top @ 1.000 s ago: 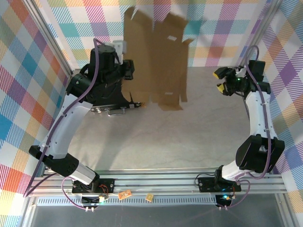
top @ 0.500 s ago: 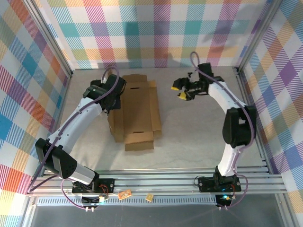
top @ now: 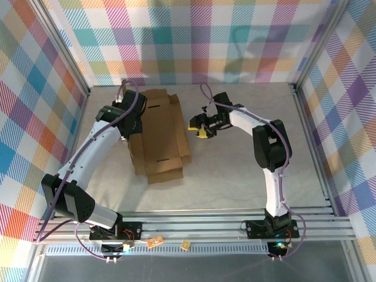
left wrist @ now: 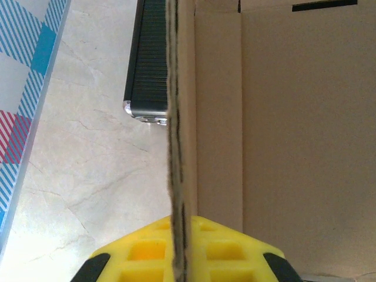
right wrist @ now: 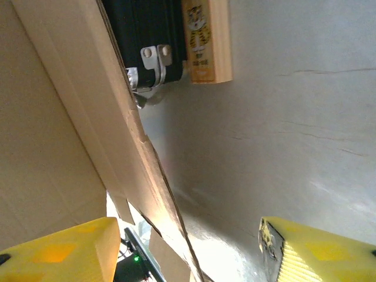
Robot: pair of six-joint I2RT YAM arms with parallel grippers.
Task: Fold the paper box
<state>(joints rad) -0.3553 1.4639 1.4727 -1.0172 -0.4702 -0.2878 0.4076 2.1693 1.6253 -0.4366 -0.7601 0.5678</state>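
The paper box (top: 161,135) lies left of centre on the desk (top: 235,170), its long axis running far to near. My left gripper (left wrist: 179,249) is clamped on its upright left wall. My right gripper (top: 198,127), jaws apart and holding nothing, hovers just beside the right flap, which lies to its left.

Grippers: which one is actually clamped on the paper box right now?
The left gripper: it is shut on the edge of the paper box's raised left flap. The right gripper is open beside the box's right side, gripping nothing.
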